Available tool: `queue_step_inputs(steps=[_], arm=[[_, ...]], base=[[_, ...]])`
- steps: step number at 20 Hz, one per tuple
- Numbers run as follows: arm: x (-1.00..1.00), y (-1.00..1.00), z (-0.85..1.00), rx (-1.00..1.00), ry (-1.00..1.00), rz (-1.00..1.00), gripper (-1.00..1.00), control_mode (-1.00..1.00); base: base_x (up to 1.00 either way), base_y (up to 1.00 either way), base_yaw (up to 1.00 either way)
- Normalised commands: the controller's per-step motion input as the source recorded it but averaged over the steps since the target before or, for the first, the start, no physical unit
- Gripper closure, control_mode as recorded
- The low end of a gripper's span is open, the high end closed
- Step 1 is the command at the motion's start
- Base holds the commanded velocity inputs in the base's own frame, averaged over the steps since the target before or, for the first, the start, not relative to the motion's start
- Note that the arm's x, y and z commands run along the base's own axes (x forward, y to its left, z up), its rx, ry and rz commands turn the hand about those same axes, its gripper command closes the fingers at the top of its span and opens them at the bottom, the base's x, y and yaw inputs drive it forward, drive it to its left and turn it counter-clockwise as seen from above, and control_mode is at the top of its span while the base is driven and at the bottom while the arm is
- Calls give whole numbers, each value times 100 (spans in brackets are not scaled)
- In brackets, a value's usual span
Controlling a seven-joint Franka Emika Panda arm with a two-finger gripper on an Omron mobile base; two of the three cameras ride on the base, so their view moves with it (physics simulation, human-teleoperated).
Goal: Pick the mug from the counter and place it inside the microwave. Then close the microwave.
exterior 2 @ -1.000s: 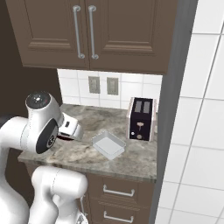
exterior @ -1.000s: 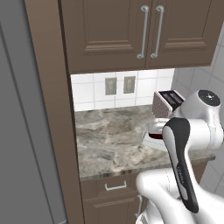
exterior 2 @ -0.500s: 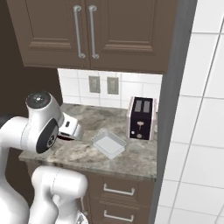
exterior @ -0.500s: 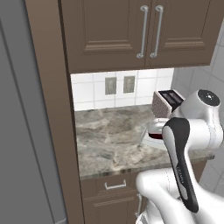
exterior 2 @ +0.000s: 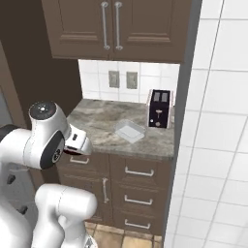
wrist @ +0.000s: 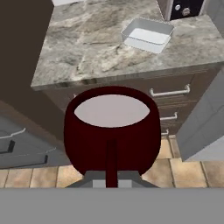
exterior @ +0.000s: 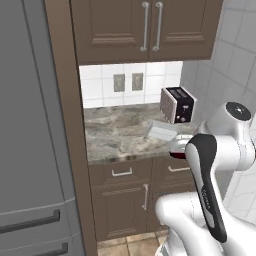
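Hand (wrist: 111, 181) clamped around mug (wrist: 111, 131)

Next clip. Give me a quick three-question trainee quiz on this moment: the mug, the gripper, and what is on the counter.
1. True or false: the mug stands on the counter.
2. Which two things rest on the counter? A) a toaster and a shallow white tray; B) a kettle and a plate; C) a bowl and a bottle.
3. Fill in: the gripper is ___ on the mug.

Key:
1. False. In the hand view the mug is held up off the slab, in front of the counter's edge, with drawers and floor behind it.
2. A. The toaster stands near the right end, the tray in front of it.
3. Shut.
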Motion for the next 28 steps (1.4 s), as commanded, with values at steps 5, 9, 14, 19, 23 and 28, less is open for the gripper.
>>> queue_step_inputs(steps=[5, 9, 14, 19, 23, 28], arm=[[0, 0, 0, 0, 0, 0, 100, 100], [0, 0, 0, 0, 0, 0, 100, 100], [0, 0, 0, 0, 0, 0, 100, 100], [0, 0, 0, 0, 0, 0, 100, 100], [0, 0, 0, 0, 0, 0, 100, 100], [0, 0, 0, 0, 0, 0, 100, 100]], base=[[-82, 3, -2], [-23, -9, -16], [-40, -6, -27], [-55, 3, -20], [-74, 54, 0], [-56, 80, 0]])
